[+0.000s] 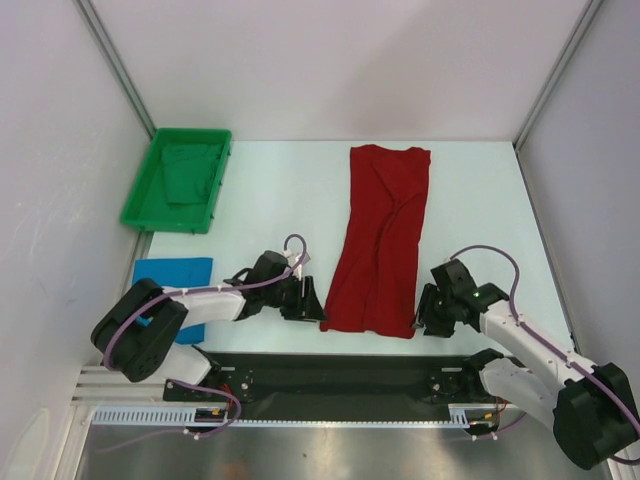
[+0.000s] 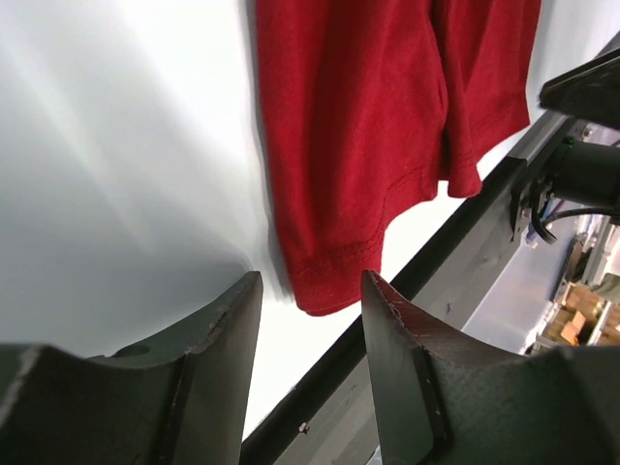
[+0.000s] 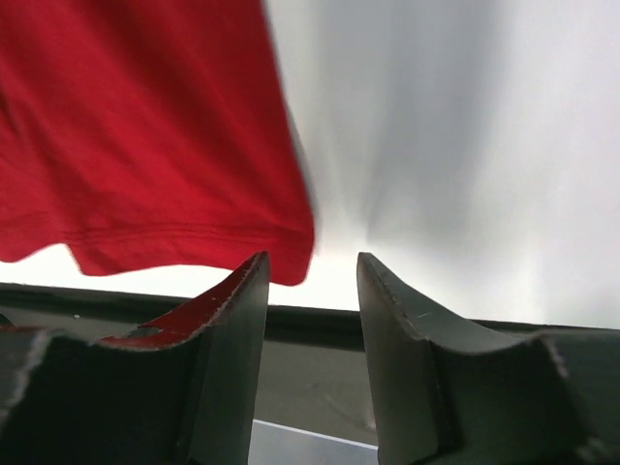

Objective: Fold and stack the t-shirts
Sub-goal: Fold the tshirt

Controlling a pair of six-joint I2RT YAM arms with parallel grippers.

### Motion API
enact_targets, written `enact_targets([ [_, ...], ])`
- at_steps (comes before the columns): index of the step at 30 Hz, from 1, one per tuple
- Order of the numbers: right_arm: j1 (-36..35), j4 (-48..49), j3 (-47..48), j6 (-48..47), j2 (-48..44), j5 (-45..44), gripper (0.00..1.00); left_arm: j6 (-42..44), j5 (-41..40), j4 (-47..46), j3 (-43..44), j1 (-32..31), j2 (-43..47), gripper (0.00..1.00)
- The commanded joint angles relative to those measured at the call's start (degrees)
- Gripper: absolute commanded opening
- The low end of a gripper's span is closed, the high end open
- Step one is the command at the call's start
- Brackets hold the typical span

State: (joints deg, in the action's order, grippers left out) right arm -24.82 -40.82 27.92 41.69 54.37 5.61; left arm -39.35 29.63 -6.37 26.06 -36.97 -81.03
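The red t-shirt (image 1: pixel 385 235) lies lengthwise on the surface (image 1: pixel 480 200); left jaws half open, empty, by its near left corner; right jaws likewise by its near right corner; the blue t-shirt (image 1: pixel 172 272) lies left of it.

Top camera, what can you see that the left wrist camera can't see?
Only the top camera shows the green tray and the blue t-shirt. Only the left wrist camera shows the stitching on the red t-shirt hem up close, and the empty gap of the open left gripper. Both show the red t-shirt lying on the white table, and the black strip along the table's near edge.
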Motion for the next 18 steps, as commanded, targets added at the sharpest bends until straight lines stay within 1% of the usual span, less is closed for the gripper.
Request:
enact_targets([
  [1, -0.67, 0.21, -1.90, 2.78, -1.28, 2.12, 0.46, 1.47, 2.98, -2.06, 1.62, 0.32, -1.67, 0.51],
  [3, -0.76, 1.79, -3.22, 3.92, -1.55, 3.53, 0.47, 1.12, 3.42, -2.42, 1.54, 0.32, -2.37, 0.51],
  [8, -0.85, 4.95, -6.21, 5.94, -3.83, 3.80, 0.46, 0.77, 3.51, -3.29, 0.66, 0.23, -2.46, 0.51],
  [15, -0.76, 8.91, -7.97, 8.76, -3.13, 4.24, 0.44, -0.55, 3.42, -4.18, 0.48, 0.32, -1.67, 0.49],
  [16, -0.76, 9.17, -8.32, 8.67, -2.95, 3.98, 0.44, -0.55, 3.33, -4.18, 0.57, 0.32, -1.41, 0.49],
  [18, -0.76, 9.09, -8.58, 8.50, -2.34, 3.45, 0.39, -0.55, 3.51, -3.91, 0.83, 0.32, -1.14, 0.49],
])
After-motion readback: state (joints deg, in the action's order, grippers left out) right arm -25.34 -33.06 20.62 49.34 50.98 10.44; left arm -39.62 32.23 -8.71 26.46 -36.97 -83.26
